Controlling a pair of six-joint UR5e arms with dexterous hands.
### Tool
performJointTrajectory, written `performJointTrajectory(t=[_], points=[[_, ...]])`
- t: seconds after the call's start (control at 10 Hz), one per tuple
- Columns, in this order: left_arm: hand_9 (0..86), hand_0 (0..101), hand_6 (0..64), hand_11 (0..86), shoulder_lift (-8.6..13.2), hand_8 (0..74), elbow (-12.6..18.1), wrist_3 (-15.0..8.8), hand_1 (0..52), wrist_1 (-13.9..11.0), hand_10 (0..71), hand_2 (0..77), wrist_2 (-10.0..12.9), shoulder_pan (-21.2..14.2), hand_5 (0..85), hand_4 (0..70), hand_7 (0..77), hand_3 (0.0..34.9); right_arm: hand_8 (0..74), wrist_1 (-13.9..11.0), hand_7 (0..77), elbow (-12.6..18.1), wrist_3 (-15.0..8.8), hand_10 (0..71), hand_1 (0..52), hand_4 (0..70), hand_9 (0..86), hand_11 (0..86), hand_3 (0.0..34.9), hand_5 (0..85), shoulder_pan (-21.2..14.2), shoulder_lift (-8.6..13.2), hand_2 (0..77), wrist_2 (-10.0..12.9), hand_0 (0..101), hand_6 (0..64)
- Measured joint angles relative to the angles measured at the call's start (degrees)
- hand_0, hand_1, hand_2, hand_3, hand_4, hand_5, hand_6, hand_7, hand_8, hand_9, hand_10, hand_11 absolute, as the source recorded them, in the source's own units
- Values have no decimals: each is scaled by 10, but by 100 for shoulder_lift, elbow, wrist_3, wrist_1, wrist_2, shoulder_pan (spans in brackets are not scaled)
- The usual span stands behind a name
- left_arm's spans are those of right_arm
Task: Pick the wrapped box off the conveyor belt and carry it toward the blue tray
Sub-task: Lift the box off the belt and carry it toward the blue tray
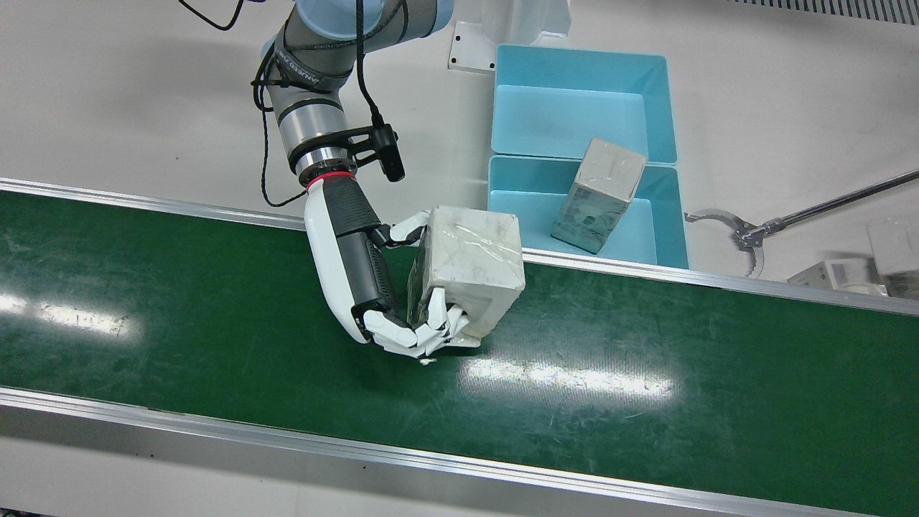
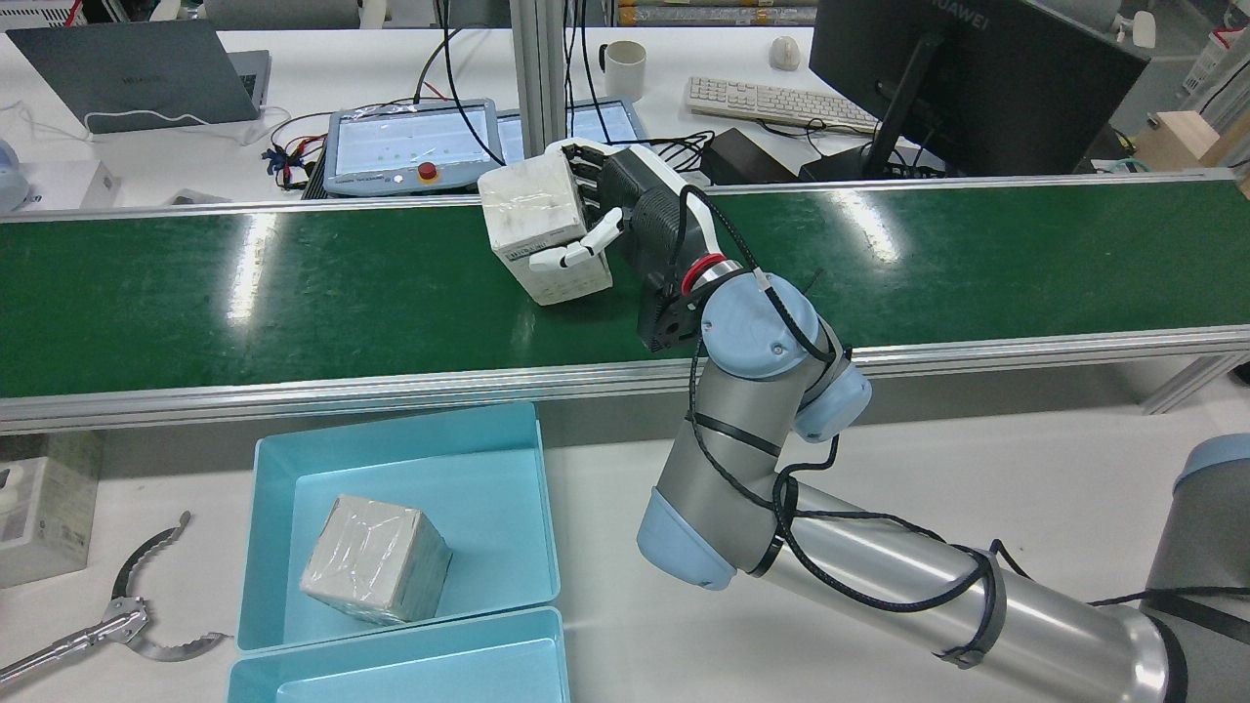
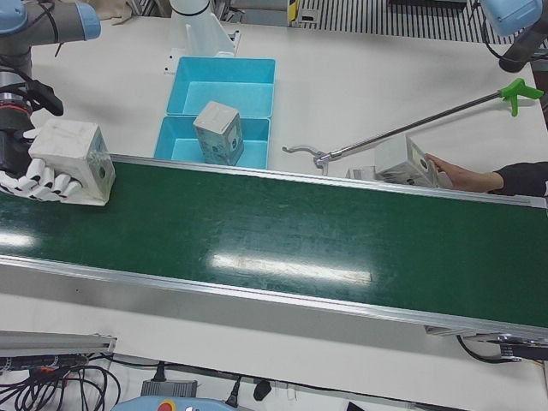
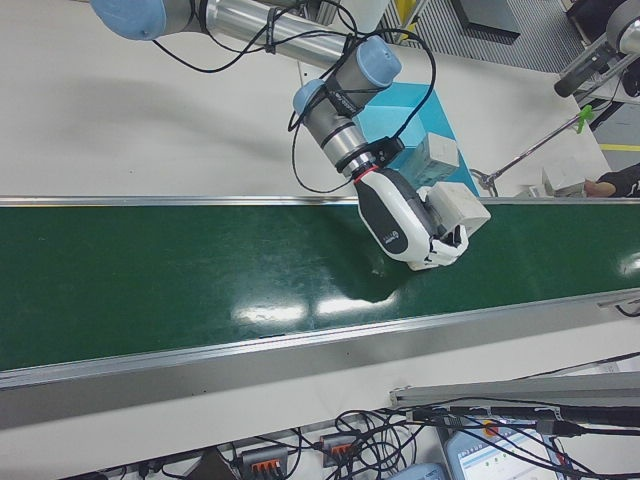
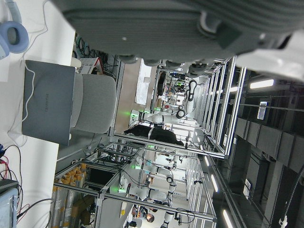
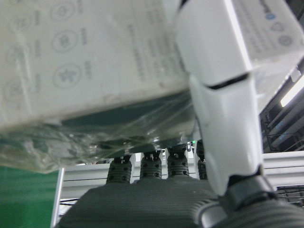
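The right hand (image 1: 402,316) is wrapped around the wrapped box (image 1: 470,269), fingers on one side, thumb on the opposite face. The box looks tilted, w/ its low corner at or barely off the conveyor belt (image 1: 215,309); can't tell which. The left hand shows only in part, at the top of its own cam, w/ just the room beyond; it's open and empty.

Biggest risk imo: the wrap looks slick and glossy, so the box could slide or rotate in the grip, esp. since it's held at the sides w/ nothing under it.

Route-wise, the belt's metal rail (image 1: 646,269) sits between box and blue tray (image 1: 664,215), so it needs lift to clear. The near tray compartment already holds another wrapped box (image 1: 599,194); the far compartment (image 1: 567,118) is empty. A grabber tool (image 1: 747,233) lies just beside the tray.
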Motion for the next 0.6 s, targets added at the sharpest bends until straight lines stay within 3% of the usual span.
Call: performJointTrajectory(t=[0.1, 0.2, 0.3, 0.5, 0.6], points=[[0, 0, 0, 0, 0, 0, 0, 0, 0, 0, 5, 5, 0, 0, 11, 0, 0, 0, 475, -164, 660, 419, -17, 447, 27, 393, 524, 398, 9, 638, -1, -111, 142, -4, 593, 376], [0, 0, 0, 0, 0, 0, 0, 0, 0, 0, 5, 5, 0, 0, 11, 0, 0, 0, 513, -317, 698, 847, -87, 485, 11, 398, 584, 436, 9, 682, -46, -190, 175, -13, 536, 425], [0, 0, 0, 0, 0, 0, 0, 0, 0, 0, 5, 5, 0, 0, 11, 0, 0, 0, 622, -430, 704, 1188, -197, 518, 11, 425, 704, 535, 15, 725, -178, -237, 175, -16, 521, 551], [0, 0, 0, 0, 0, 0, 0, 0, 0, 0, 0, 5, 0, 0, 11, 0, 0, 0, 622, -507, 704, 1450, -497, 518, 11, 425, 704, 535, 15, 725, -607, -251, 175, 48, 521, 551], [0, 0, 0, 0, 0, 0, 0, 0, 0, 0, 0, 5, 0, 0, 11, 0, 0, 0, 687, -499, 774, 1469, -637, 676, 5, 540, 796, 851, 14, 851, -832, -260, 191, 179, 513, 627]])
